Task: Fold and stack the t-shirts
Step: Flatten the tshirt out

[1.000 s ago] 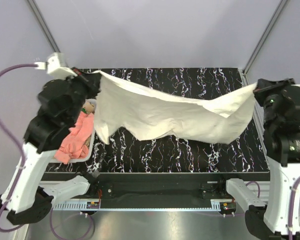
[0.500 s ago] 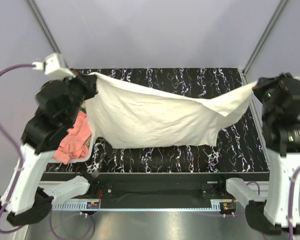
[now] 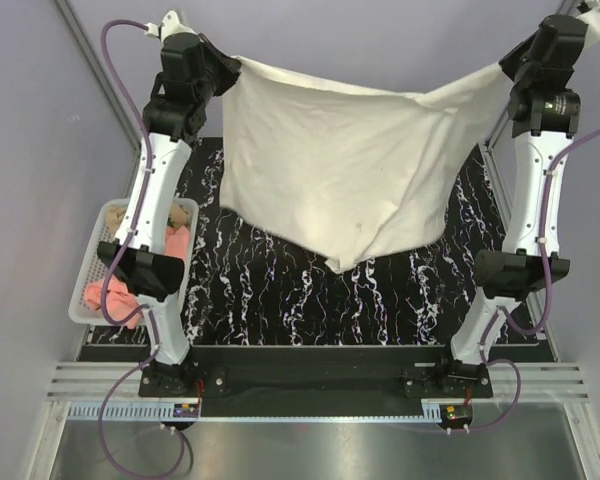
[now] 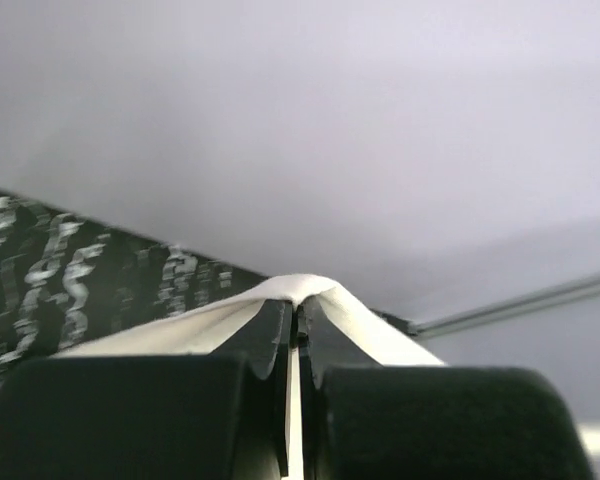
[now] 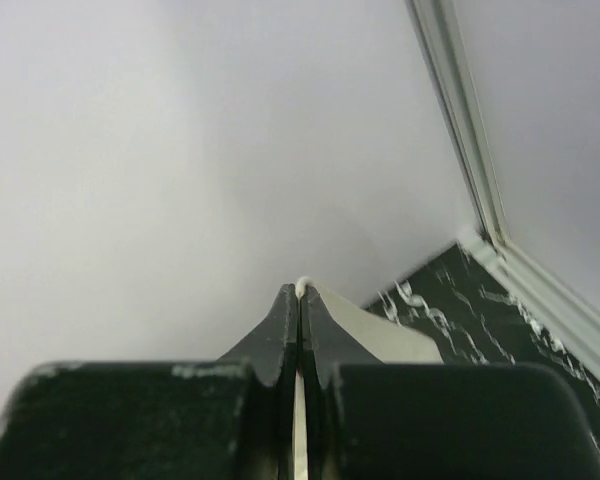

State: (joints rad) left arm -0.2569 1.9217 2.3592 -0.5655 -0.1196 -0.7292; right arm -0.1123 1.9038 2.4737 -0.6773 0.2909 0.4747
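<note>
The large cream-white t-shirt (image 3: pixel 340 165) hangs spread out high above the black marbled table (image 3: pixel 280 300), held by two top corners, its lowest point near mid-table. My left gripper (image 3: pixel 230 68) is shut on its left corner; in the left wrist view the cloth (image 4: pixel 305 290) drapes over the closed fingertips (image 4: pixel 298 312). My right gripper (image 3: pixel 505 68) is shut on its right corner; in the right wrist view a cream edge (image 5: pixel 365 325) shows beside the closed jaws (image 5: pixel 300 292). A salmon-pink t-shirt (image 3: pixel 115 297) and a tan one (image 3: pixel 180 215) lie in the basket.
A white plastic mesh basket (image 3: pixel 95 260) stands at the table's left edge. Both arms are stretched tall, at the far left and far right. Grey walls and metal frame posts (image 3: pixel 90 55) enclose the back and sides.
Both arms have reached toward the back, carrying the cream-white t-shirt with them. The basket is now uncovered.
</note>
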